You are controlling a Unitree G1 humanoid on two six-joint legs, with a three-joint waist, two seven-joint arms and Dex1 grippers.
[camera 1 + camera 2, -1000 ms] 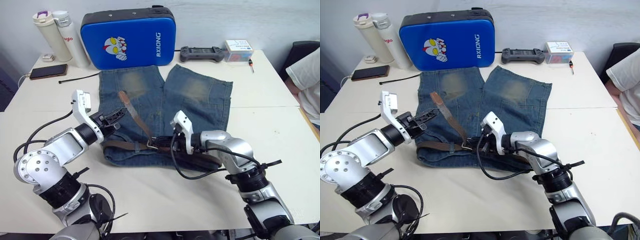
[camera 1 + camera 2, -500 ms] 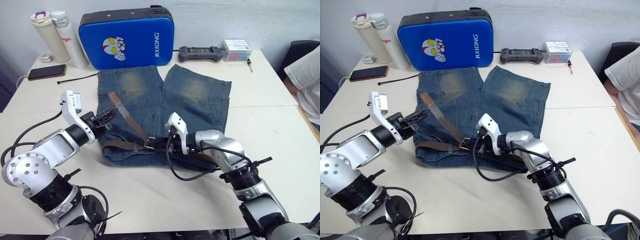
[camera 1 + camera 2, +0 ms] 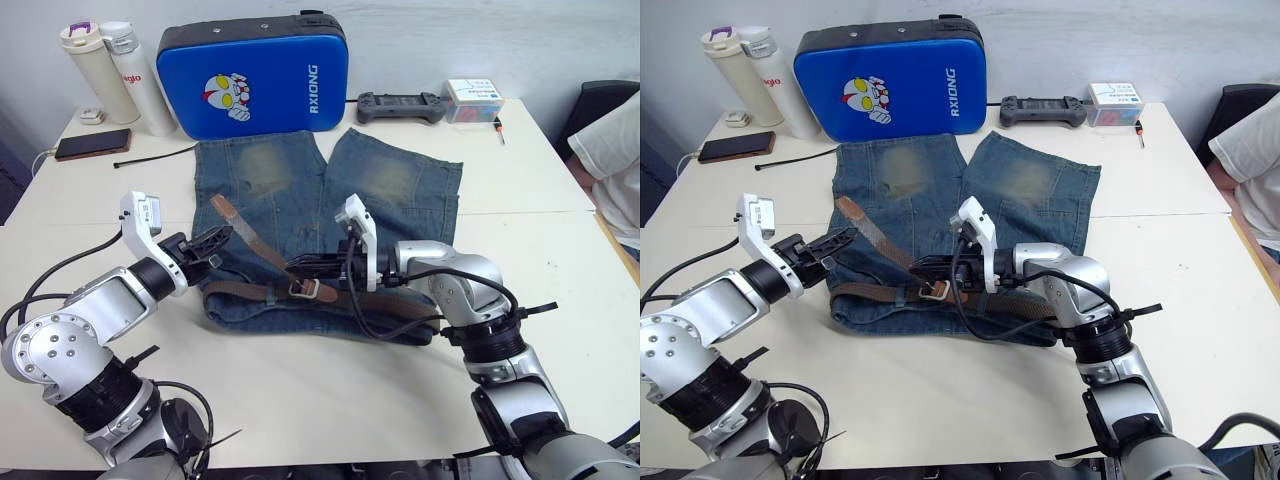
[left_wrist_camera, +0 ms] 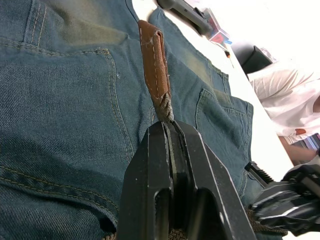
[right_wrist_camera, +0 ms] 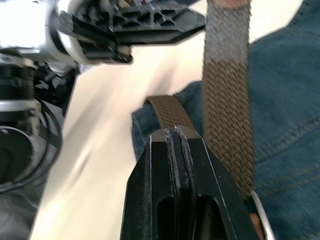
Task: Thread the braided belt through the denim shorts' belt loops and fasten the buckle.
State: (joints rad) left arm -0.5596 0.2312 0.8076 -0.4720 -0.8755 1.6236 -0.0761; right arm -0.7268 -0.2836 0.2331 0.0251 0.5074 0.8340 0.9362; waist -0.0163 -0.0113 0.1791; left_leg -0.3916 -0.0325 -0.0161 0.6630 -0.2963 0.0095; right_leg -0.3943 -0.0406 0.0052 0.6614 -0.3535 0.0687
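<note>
Silver metal arms with rounded, screw-ringed shoulder joints, black ribbed segments at elbows and wrists, loose black cables looped along both arms, white camera housings on the wrists, left gripper (image 3: 215, 240) and right gripper (image 3: 297, 267) each with two black ridged fingers

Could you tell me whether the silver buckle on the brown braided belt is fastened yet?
Not fastened. The dark-brown braided belt passes through the silver buckle, but its tan tip is held up above the faded blue denim shorts, pinched in the left gripper.
</note>
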